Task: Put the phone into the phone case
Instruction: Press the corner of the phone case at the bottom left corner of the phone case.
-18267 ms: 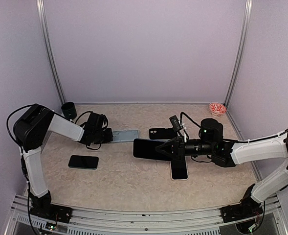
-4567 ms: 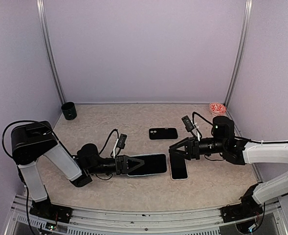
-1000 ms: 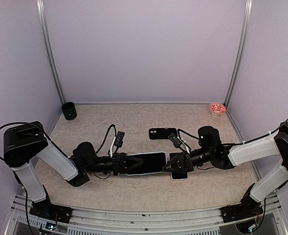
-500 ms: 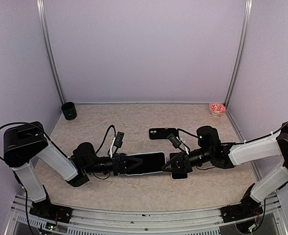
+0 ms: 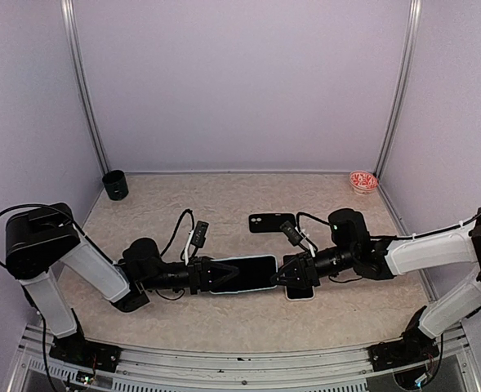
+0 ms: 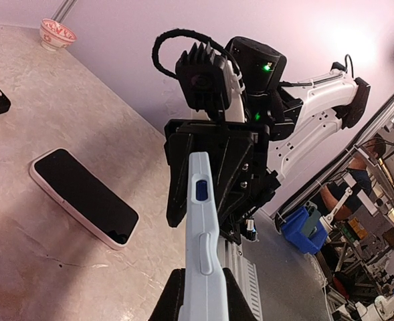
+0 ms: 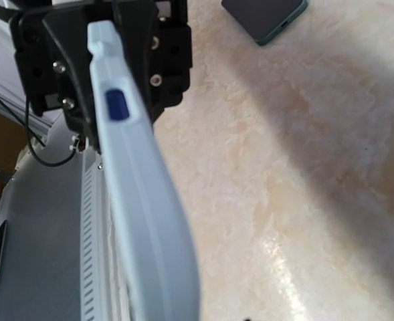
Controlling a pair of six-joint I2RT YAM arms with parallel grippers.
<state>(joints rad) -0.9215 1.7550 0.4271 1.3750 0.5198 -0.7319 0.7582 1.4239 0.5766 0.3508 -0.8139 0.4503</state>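
Note:
A light blue phone case (image 5: 244,273) with a dark phone screen showing in its frame hangs level well above the table. My left gripper (image 5: 216,274) is shut on its left end. Edge-on in the left wrist view, the case (image 6: 203,247) rises from between my left fingers (image 6: 173,301). My right gripper (image 5: 285,272) is at the case's right end. Its black fingers (image 6: 178,180) straddle that end a little wider than the case, open. The right wrist view shows only the case's edge (image 7: 140,200) and the left gripper (image 7: 103,60) beyond; its own fingers are hidden.
A white-rimmed phone (image 5: 301,287) lies face up under my right gripper, also visible from the left wrist (image 6: 83,197). A black case (image 5: 271,222) lies behind it. A dark phone (image 7: 263,17) lies beside the left arm. A black cup (image 5: 115,184) and a red bowl (image 5: 362,180) stand at the back corners.
The right gripper has shifted slightly at the case's right end. The left gripper and the case have stayed put. Much earlier, the case lay on the table and the right gripper held the phone.

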